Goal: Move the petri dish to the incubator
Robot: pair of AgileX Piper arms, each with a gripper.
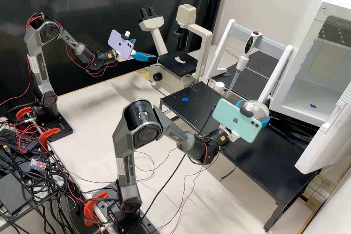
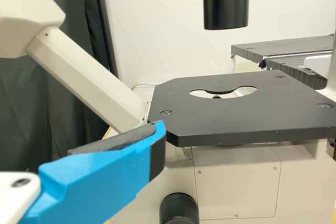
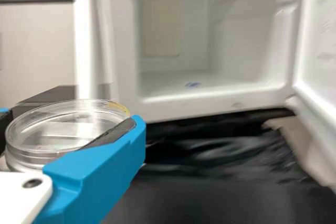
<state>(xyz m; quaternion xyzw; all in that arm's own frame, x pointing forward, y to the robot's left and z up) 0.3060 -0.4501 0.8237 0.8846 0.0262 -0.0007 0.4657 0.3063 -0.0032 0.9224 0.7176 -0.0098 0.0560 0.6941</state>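
Incubator (image 1: 313,25) is faced front-on by the right wrist camera; its door (image 1: 325,142) is swung wide, so the way in looks usable, but the frame edge could be struck if the approach is run low or off to one side. Door itself could be knocked if the arm is swung too far over. Black counter (image 1: 270,161) runs below; a drop there is likely if grip is lost short of the opening. Microscope (image 1: 157,36) is well apart, low risk. Pipette stand (image 1: 272,40) is near the loaded arm, could be clipped by a sideways move. Left gripper (image 1: 145,49) is held near the microscope, jaws spread, nothing in them. Right gripper (image 1: 255,110) has its jaws drawn in to dish width, one on either side of the petri dish (image 3: 63,129), which is held roughly level in the air over the counter. Clear smooth wall, so slip or tilt could be caused by a weak squeeze or wrist roll; cracking by overtightening. Blue mark (image 3: 192,84) on the incubator floor is probably the target; could be missed if release is made early.
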